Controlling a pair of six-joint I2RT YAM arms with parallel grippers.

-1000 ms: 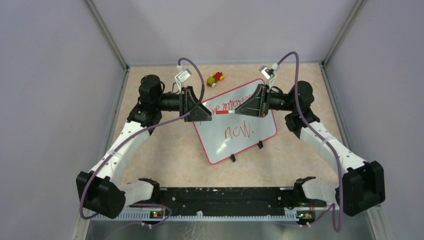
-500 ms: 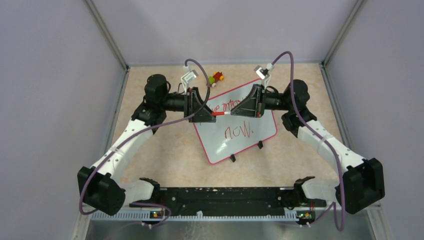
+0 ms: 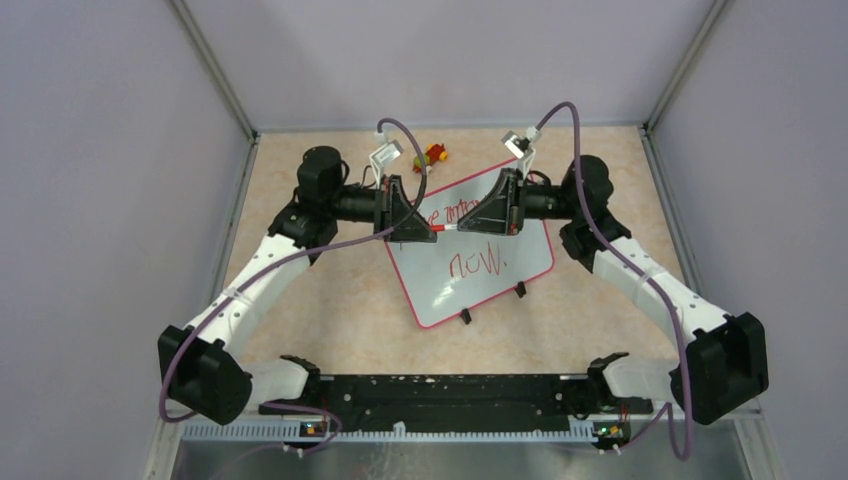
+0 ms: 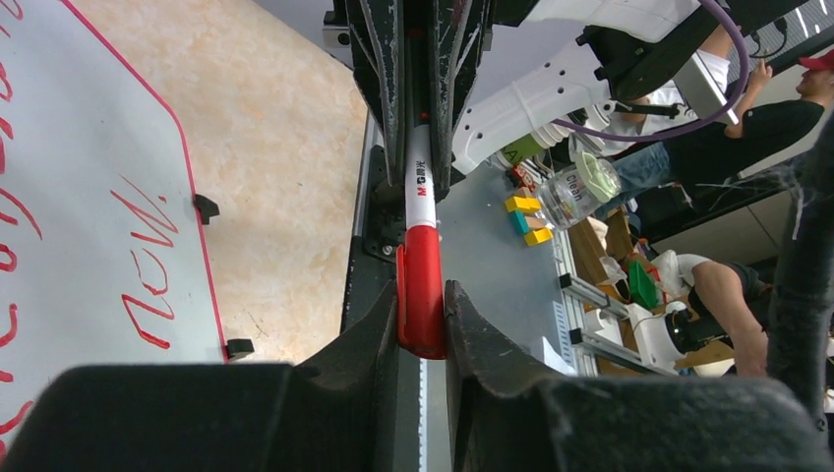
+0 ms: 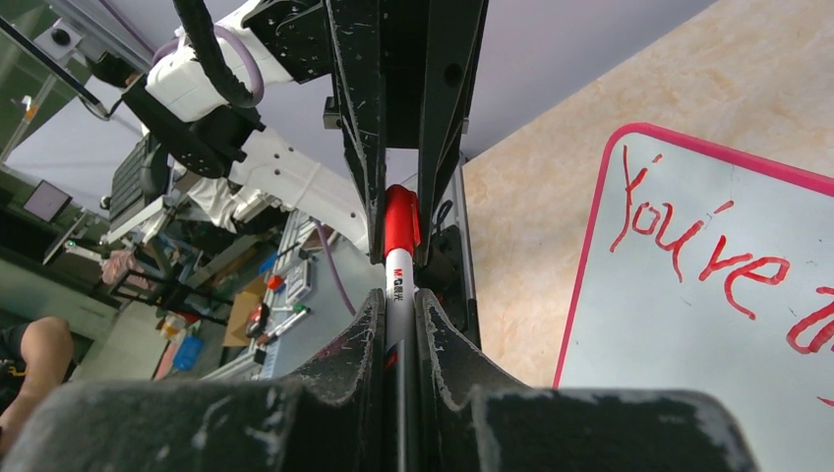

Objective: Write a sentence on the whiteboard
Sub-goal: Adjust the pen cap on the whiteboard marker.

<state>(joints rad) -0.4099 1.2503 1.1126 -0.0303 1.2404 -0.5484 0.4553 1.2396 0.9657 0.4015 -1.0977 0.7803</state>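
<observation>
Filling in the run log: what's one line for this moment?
right gripper: shut on marker | left gripper: shut on cap | whiteboard: sentence written

**Top view:** bright, even overhead light. You get only soft, short shadows on the table [image 3: 340, 310] beside the whiteboard [image 3: 470, 300], which shows a bright patch of glare near its lower left. Focus is sharp throughout.

**Wrist views:** the left gripper [image 4: 421, 290] and right gripper [image 5: 398, 295] read as dark, underexposed, blurred masses along your bottom edge. The marker [image 4: 418, 187] is crisp. The left-wrist background is bright and slightly soft. In the right-wrist view the sentence [image 5: 718, 256] is legible on a grey-toned, shaded board face.
</observation>
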